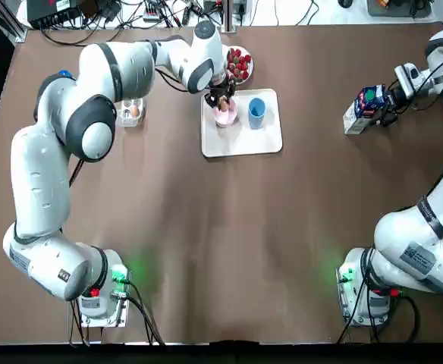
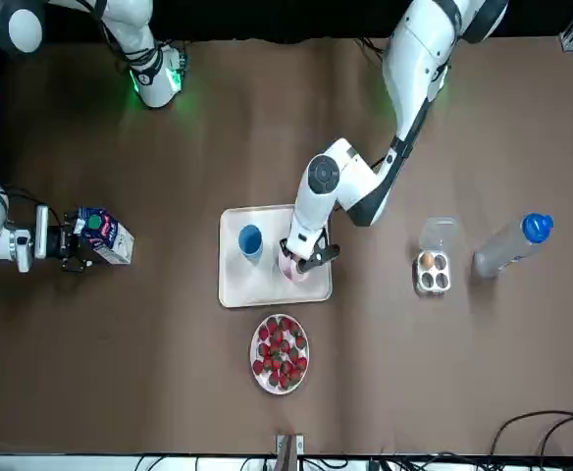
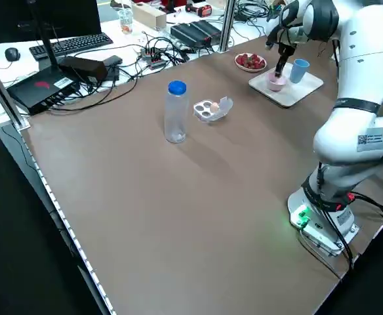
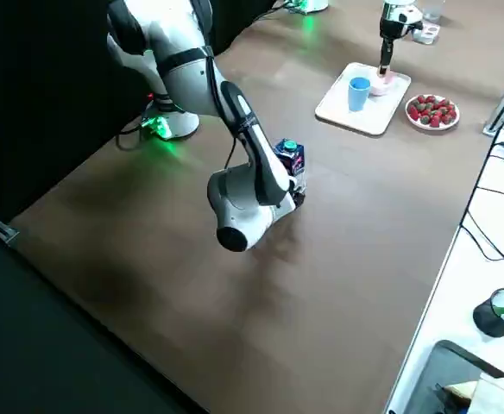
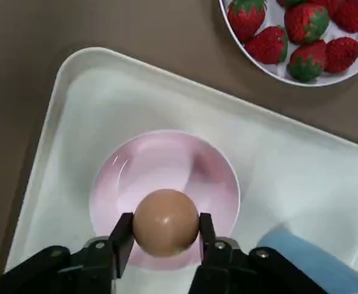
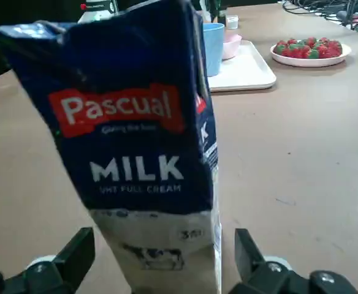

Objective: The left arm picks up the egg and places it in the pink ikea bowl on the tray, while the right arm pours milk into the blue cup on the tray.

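While the left gripper has the egg pinched snugly between its fingers right over the pink bowl on the tray, it hasn't let go, so I'd call that half nearly done. The milk side looks barely begun. The right gripper sits spread wide around the milk carton without touching it, and the carton stands on the bench well apart from the blue cup. Can't tell if the egg touches the bowl's bottom, or whether the carton's top is opened.
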{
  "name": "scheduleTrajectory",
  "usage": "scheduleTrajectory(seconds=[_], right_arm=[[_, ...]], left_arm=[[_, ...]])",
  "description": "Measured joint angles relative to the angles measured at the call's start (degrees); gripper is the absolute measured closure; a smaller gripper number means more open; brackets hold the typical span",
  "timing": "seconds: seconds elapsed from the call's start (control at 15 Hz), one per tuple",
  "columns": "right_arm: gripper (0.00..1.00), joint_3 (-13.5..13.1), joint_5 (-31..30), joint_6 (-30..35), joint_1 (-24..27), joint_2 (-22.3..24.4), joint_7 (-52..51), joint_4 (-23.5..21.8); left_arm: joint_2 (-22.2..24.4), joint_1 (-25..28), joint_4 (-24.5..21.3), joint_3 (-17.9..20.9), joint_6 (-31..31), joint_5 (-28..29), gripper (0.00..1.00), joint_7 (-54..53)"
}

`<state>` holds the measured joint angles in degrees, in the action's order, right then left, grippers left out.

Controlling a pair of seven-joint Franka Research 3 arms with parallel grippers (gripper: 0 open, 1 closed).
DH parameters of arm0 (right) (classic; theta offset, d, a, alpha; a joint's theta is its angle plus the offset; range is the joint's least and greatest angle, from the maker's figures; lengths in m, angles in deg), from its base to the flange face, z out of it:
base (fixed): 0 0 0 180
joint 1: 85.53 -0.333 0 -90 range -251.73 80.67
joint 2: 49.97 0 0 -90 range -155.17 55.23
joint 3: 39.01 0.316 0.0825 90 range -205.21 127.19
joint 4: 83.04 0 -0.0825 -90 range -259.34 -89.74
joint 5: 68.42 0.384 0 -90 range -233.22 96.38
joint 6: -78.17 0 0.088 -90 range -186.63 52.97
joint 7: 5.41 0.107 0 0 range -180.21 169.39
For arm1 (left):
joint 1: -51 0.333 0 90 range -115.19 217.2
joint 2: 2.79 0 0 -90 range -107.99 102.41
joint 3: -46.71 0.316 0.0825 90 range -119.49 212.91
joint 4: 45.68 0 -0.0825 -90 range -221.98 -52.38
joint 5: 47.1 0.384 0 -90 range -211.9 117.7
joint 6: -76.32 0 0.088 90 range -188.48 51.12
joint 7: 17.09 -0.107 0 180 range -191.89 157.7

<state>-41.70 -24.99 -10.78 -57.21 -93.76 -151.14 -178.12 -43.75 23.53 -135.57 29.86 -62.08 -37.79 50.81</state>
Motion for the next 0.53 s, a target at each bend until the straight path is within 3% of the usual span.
scheduleTrajectory(seconds=[0.27, 0.53], right_arm=[[0.00, 0.0, 0.0, 0.0, -0.9, 0.0, 0.0, 0.0], [0.07, 0.0, 0.0, 0.2, -1.3, 0.0, 0.0, 0.0]], left_arm=[[-1.1, -2.9, 0.8, 3.4, -1.6, 0.0, 0.51, 1.7], [-1.1, -3.3, 1.6, 3.8, -1.7, 0.0, 0.18, 2.1]])
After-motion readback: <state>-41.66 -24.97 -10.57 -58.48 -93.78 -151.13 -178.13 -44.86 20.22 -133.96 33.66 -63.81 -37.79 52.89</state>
